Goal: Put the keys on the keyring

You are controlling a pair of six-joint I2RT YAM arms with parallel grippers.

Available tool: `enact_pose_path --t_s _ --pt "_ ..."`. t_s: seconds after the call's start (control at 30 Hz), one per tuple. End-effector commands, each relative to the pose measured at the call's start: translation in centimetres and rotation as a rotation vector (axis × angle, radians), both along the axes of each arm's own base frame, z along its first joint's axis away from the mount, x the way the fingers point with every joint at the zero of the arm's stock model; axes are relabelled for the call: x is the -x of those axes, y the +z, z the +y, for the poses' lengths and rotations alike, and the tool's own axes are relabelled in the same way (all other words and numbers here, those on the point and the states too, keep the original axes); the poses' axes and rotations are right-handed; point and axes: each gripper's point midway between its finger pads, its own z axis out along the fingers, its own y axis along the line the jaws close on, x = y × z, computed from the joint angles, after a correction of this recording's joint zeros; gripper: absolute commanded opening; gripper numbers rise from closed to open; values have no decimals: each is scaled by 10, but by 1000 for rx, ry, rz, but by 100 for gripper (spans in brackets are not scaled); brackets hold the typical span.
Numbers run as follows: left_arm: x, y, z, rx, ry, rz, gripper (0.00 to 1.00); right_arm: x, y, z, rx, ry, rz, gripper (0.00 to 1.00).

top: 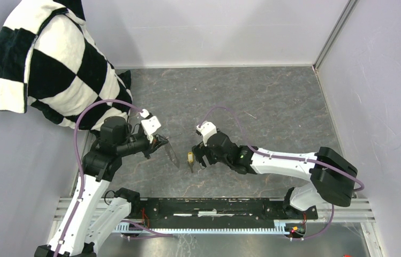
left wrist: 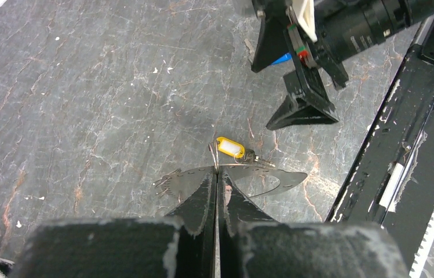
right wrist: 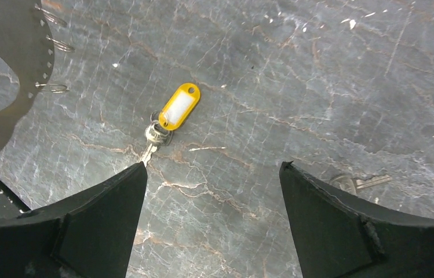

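**L fingers [left wrist: 200, 202] pinch keyring [left wrist: 188, 182], R fingers [right wrist: 101, 217] released**

My L fingers are clenched on the keyring's thin grey edge, well above the desk [left wrist: 87, 87]. R fingers are spread wide, gripping nothing. The yellow key [right wrist: 179, 107] lies flat on the desk just ahead of them. 2nd key [right wrist: 365, 182] peeks out beside my R fingertip, partly hidden. Prob the blue one, can't tell.

Yellow-tagged key [right wrist: 171, 119] on grey marbled table [right wrist: 318, 69], second key [right wrist: 360, 183] beside wide-spread right gripper [right wrist: 213, 167], holed keyring [right wrist: 6, 69] top left.
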Motion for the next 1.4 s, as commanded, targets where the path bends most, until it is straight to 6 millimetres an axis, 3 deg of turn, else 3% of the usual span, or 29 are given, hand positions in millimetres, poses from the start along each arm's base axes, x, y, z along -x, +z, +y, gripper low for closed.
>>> enact_pose_path --t_s 0.0,0.2,0.4,0.63,0.93,1.37 --pt "-7 26 -3 34 6 -48 2 -1 -5 4 -6 0 -39 90" --pt "-5 26 0 8 -6 -87 2 4 -11 10 -34 59 -83 92" --pt "-8 12 3 -39 3 -36 2 18 -27 19 -46 139 -101 88" --pt "-5 11 11 -93 8 -46 2 31 -25 32 -116 257 -157 77" --pt "18 0 19 -141 -30 -12 2 50 -24 52 -136 528 -288 60" --pt "36 5 20 -172 -112 -64 2 47 -29 63 -163 841 -301 52"
